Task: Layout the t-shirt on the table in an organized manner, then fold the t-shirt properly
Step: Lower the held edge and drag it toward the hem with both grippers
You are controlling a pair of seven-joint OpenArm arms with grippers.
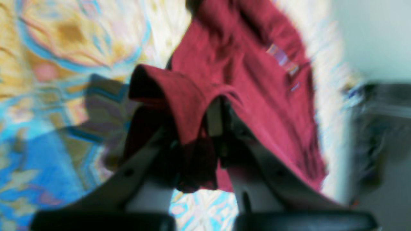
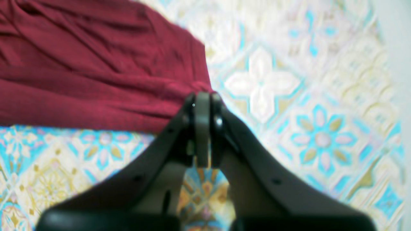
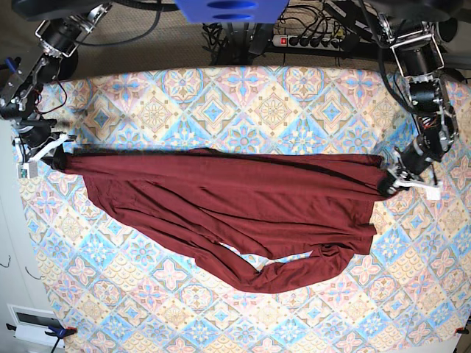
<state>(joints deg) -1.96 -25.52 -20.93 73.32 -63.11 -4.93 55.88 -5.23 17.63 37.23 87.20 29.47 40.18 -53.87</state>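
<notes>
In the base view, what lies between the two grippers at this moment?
The t-shirt alone spans that stretch: its upper edge runs taut from the right gripper to the left gripper, each shut on an end, over the table. The base view shows this.

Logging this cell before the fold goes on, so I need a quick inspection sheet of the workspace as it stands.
Surface: table under pastel floral tile cloth, lying flat.
Job's things: t-shirt, maroon, stretched taut between both arms, lower part sagging in wrinkles.
Clutter: nothing seen.
Grippers: left gripper shut on one end of the shirt; right gripper shut on the other end.
Cables: power strip and cords beyond the far edge.
Surroundings: blue mount at the far edge.
</notes>
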